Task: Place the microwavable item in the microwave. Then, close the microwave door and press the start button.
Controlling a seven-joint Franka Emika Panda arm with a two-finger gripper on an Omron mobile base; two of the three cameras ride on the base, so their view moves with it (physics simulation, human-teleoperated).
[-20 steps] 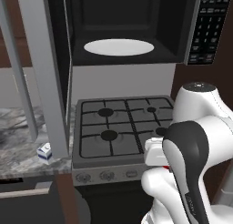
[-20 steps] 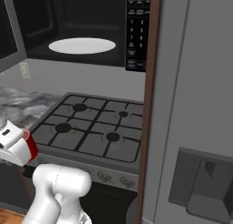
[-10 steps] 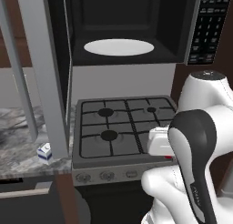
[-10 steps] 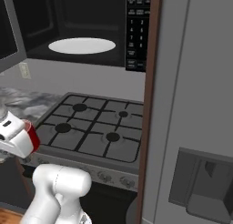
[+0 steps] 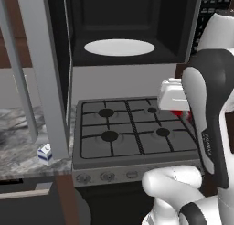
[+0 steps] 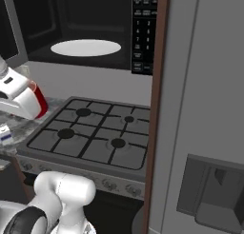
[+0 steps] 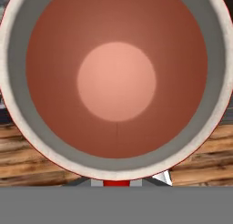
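Note:
The red cup (image 6: 41, 98) is held in my gripper (image 6: 32, 102), which is shut on it above the front left of the stove. From the left base view a sliver of the cup (image 5: 183, 113) shows under the white hand, to the stove's right. The hand view looks straight down into the cup (image 7: 116, 82), with its red inside and pale rim. The black microwave (image 5: 137, 23) hangs above the stove with its white turntable plate (image 5: 119, 47) bare. The microwave door (image 5: 43, 64) stands swung wide open to the left. The keypad strip (image 6: 142, 33) is on the right.
A gas stove (image 5: 132, 128) with four burners lies under the microwave. A small white-and-blue milk carton (image 5: 45, 153) stands on the marble counter left of it. A tall grey fridge (image 6: 205, 109) walls off the right. My own arm (image 5: 212, 105) blocks the stove's right side.
My hand has risen with the red cup from near the stove's front edge to well above the burners, closer to the microwave opening. Nothing else moved.

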